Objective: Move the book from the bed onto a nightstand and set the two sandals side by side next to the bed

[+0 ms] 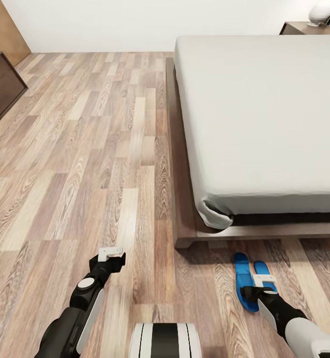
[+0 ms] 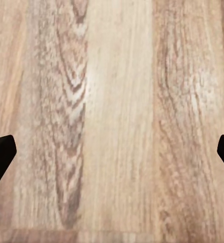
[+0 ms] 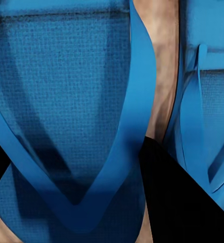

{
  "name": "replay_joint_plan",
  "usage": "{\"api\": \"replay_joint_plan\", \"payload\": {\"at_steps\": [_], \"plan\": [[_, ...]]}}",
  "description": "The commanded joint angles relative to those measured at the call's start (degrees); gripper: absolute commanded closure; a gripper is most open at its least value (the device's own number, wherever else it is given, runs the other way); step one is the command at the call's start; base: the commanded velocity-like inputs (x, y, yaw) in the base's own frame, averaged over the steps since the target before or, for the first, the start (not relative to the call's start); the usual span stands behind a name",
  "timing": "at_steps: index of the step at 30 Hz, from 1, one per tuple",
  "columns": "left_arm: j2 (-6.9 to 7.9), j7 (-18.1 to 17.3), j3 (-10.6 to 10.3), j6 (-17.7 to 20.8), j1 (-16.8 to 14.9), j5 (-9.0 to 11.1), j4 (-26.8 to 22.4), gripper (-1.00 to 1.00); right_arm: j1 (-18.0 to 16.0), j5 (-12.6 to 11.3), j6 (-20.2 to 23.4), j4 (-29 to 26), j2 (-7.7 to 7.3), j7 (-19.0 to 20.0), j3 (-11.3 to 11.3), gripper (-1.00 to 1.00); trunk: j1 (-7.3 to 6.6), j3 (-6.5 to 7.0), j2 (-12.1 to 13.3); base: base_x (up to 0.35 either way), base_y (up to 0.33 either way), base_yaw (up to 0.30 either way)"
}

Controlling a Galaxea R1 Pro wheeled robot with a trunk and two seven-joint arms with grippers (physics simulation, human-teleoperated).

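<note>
Two blue sandals [image 1: 248, 281] are seen lying side by side on the plank floor [image 1: 85, 164], just off the corner of the bed [image 1: 264, 124]. The right gripper [image 1: 263, 284] is positioned directly over them; its dark fingers [image 3: 177, 202] flank a strap, though contact cannot be confirmed. The left gripper [image 1: 111, 254] is held wide open over bare floor, with nothing in it.
</note>
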Motion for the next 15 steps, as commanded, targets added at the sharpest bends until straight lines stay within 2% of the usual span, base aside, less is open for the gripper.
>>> {"api": "replay_joint_plan", "payload": {"at_steps": [1, 8, 15], "plan": [[0.01, 0.41, -0.1, 0.27, -0.02, 0.3, -0.07, -1.0, 0.01, -0.22, 0.38, -0.13, 0.0, -0.16, 0.02, 1.0, -0.01, -0.03, -0.01, 0.009, 0.0, 0.0], [0.01, 0.41, -0.11, 0.27, -0.02, 0.23, -0.07, -1.0, 0.01, -0.29, 0.4, -0.13, -0.05, -0.16, -0.02, 1.0, -0.01, -0.03, -0.01, 0.003, 0.0, 0.0], [0.03, 0.41, -0.14, 0.27, -0.02, 0.21, -0.07, -1.0, 0.01, -0.69, 0.39, -0.16, -0.06, -0.16, -0.03, 1.0, 0.07, -0.7, -0.05, 0.0, 0.0, 0.0]]}}
